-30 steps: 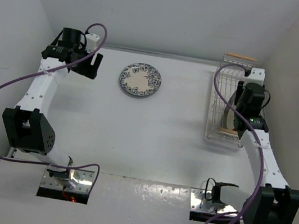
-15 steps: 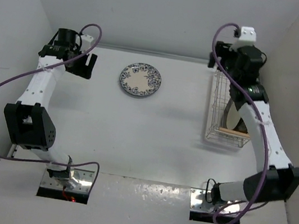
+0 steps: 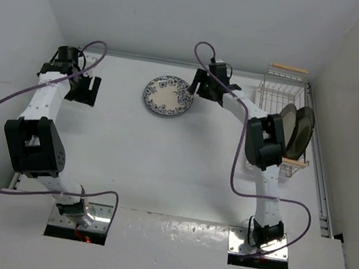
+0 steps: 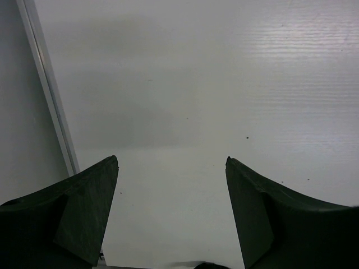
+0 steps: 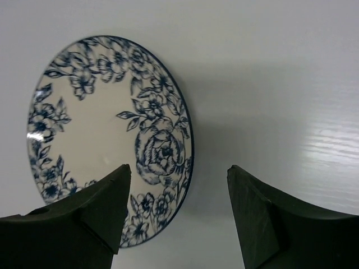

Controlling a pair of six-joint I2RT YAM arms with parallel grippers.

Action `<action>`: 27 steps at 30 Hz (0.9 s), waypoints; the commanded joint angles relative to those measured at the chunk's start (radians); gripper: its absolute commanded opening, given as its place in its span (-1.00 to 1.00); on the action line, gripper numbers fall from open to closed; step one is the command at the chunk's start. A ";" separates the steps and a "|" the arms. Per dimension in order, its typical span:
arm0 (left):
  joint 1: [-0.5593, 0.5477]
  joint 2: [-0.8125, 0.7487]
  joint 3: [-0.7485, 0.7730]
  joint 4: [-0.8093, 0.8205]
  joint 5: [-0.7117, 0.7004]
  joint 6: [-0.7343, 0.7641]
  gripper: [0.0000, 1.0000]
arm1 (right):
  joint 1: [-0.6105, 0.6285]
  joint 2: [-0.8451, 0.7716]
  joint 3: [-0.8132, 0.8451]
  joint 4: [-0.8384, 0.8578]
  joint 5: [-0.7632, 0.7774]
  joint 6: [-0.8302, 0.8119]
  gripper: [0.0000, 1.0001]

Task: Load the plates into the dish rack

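Top view: the worktop (image 3: 161, 166) with both arms reaching toward its far side. A floral plate (image 3: 168, 96), cream with a blue flowered rim, lies flat on the worktop near the far wall, left of centre in the view. The right pincer (image 3: 199, 88) hangs just beside the plate's right edge. Its jaws stand wide apart and hold nothing.

Right wrist view: the right pincer (image 5: 175, 171) frames the right-hand rim of the floral plate (image 5: 101, 140). One finger (image 5: 95, 216) sits over the plate's lower rim and the other over bare worktop; whether either finger touches the plate cannot be told.

The dish rack (image 3: 278, 95), a white wire basket, stands at the far right of the worktop, with a wooden handle at its far end (image 3: 289, 68) and another at its near end (image 3: 294, 163). Two plates stand on edge inside it, the first racked plate (image 3: 286, 127) and the second racked plate (image 3: 301, 132), side by side. Their rim patterns cannot be made out.

The left pincer (image 3: 85, 89) hovers at the far left, well apart from the floral plate. Left wrist view: the left pincer (image 4: 171, 162) is spread wide and empty over bare worktop.
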 commanded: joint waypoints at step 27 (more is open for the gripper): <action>0.137 0.140 0.112 -0.048 0.078 0.004 0.63 | 0.013 0.135 -0.107 0.240 -0.115 0.510 -1.00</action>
